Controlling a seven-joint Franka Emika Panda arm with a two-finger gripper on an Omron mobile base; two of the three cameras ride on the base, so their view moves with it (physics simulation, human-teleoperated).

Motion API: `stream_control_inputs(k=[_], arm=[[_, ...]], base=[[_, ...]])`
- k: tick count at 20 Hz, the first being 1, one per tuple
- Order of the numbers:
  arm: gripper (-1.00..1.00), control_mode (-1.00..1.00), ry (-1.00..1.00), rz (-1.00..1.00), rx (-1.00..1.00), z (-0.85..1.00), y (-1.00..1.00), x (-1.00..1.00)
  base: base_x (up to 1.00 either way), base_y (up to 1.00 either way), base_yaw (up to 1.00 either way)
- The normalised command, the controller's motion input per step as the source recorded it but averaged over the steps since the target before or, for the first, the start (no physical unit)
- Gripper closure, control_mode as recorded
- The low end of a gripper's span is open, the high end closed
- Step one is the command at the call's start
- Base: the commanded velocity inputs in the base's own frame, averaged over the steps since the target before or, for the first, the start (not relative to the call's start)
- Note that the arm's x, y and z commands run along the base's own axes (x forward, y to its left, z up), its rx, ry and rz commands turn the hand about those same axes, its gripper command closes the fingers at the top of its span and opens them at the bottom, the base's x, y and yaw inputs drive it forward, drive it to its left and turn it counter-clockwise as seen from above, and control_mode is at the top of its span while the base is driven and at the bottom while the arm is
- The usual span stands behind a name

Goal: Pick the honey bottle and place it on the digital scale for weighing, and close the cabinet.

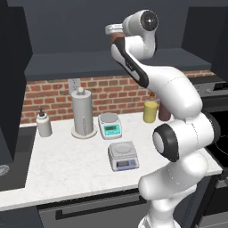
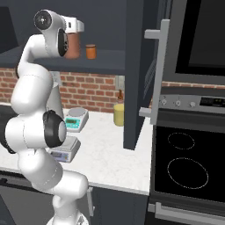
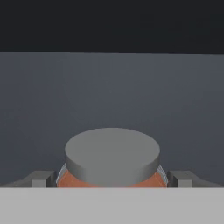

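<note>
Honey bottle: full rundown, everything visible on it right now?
The honey bottle is a wide reddish-brown cylinder with a flat round grey lid, smooth and plastic-looking. It stands upright on the shelf of the open cabinet, left of a smaller orange jar. The gripper is at it, jaws open, one finger on each side just under the lid; contact cannot be told.
</note>
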Motion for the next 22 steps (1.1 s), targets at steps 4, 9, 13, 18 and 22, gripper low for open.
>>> stream_control_inputs(k=[4, 9, 13, 18, 22], arm=[[-1.0, -1.0, 0.0, 0.0, 0.0, 0.0, 0.0, 0.05], [1.0, -1.0, 0.0, 0.0, 0.0, 0.0, 0.01, 0.0], [1.0, -1.0, 0.0, 0.0, 0.0, 0.0, 0.01, 0.01], [1.0, -1.0, 0.0, 0.0, 0.0, 0.0, 0.0, 0.0], [1.0, -1.0, -0.1, 0.0, 0.0, 0.0, 0.01, -0.08]], base=[[0.0, 0.0, 0.0], [0.0, 0.0, 0.0], [0.0, 0.0, 0.0], [0.0, 0.0, 0.0], [0.0, 0.0, 0.0]])
